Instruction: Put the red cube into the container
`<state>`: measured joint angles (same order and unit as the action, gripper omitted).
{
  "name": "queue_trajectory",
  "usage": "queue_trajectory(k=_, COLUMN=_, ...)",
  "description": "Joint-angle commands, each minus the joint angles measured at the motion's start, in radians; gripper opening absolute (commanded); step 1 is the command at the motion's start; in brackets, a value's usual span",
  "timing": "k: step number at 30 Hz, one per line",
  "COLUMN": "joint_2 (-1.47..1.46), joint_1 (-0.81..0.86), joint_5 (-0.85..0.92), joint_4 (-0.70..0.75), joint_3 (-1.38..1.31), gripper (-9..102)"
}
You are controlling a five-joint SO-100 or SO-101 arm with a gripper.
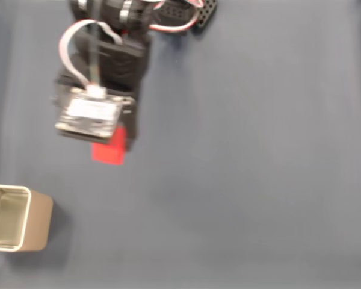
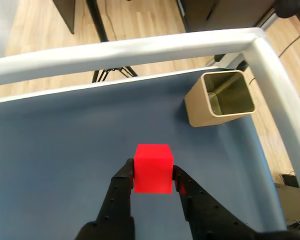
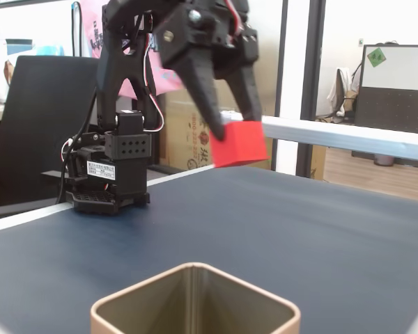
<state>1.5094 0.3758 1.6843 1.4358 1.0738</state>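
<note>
wrist view gives me one red cube [image 2: 152, 168], pinched between the two fingers of my gripper [image 2: 154, 176], and one container [image 2: 220, 98] well apart near the table corner. in a fixed view i see the cube lifted clear above the dark blue table [image 3: 320, 229], with an office behind.

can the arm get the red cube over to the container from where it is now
Probably yes. The gripper holds the red cube between its jaws, lifted above the blue table. The container stands open and upright near the table's corner, and nothing lies on the bare surface between them.
</note>
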Motion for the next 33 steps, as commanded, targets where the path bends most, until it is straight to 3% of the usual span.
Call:
queue_trajectory(k=1, joint_2=-0.035, joint_1=0.061, joint_5=0.021, joint_4=0.006, joint_3=-0.153, gripper=1)
queue_trajectory(k=21, joint_2=-0.650, joint_1=0.199, joint_5=-0.029, joint_4=-0.063, joint_3=-0.971, gripper=1)
queue_trajectory(k=33, joint_2=-0.844, joint_1=0.256, joint_5=-0.002, joint_4=-0.172, joint_3=-1.112, gripper=2)
